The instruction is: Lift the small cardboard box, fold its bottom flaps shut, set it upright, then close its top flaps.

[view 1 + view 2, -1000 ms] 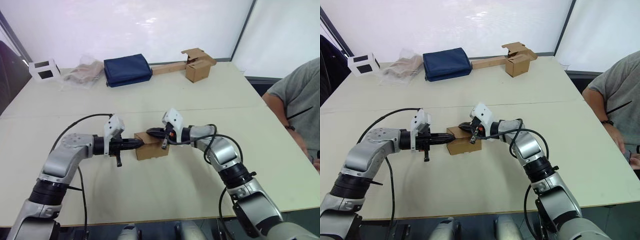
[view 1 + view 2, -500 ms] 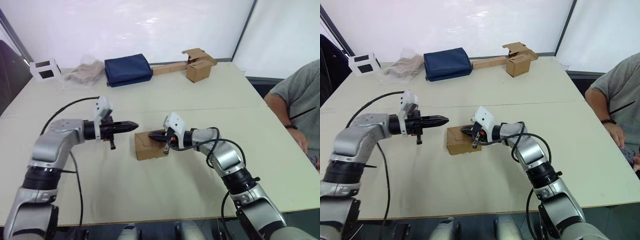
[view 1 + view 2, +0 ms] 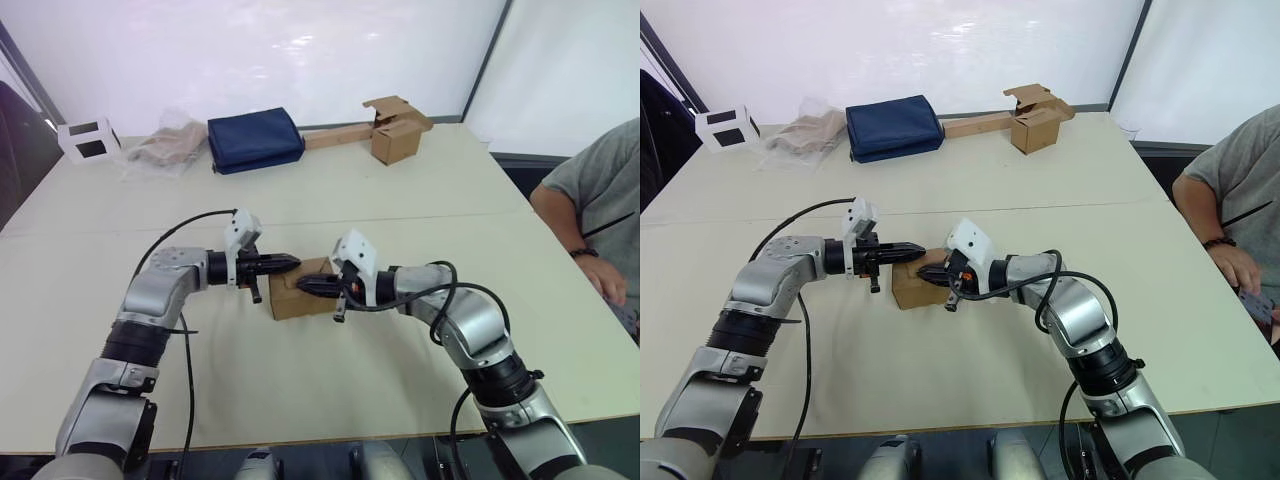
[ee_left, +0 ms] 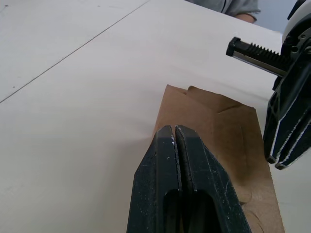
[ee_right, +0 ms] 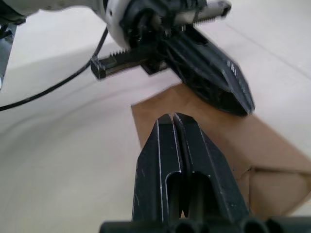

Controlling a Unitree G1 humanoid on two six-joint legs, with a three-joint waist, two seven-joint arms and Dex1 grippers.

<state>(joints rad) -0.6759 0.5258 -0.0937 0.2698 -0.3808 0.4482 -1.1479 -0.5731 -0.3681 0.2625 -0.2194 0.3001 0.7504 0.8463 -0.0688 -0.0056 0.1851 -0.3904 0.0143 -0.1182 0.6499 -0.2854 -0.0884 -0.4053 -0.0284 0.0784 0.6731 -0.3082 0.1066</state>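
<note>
The small cardboard box [image 3: 300,289] is sat on the counter [image 3: 330,380], pretty much mid-counter, between the two arms. Both grippers are poked in over its top face: the left gripper [image 3: 291,262] from the left, jaws pressed together, and the right gripper [image 3: 302,284] from the right, jaws also together, nothing clamped. Further back a blue bag [image 3: 254,139] and another open cardboard box [image 3: 396,130] are seen.
</note>
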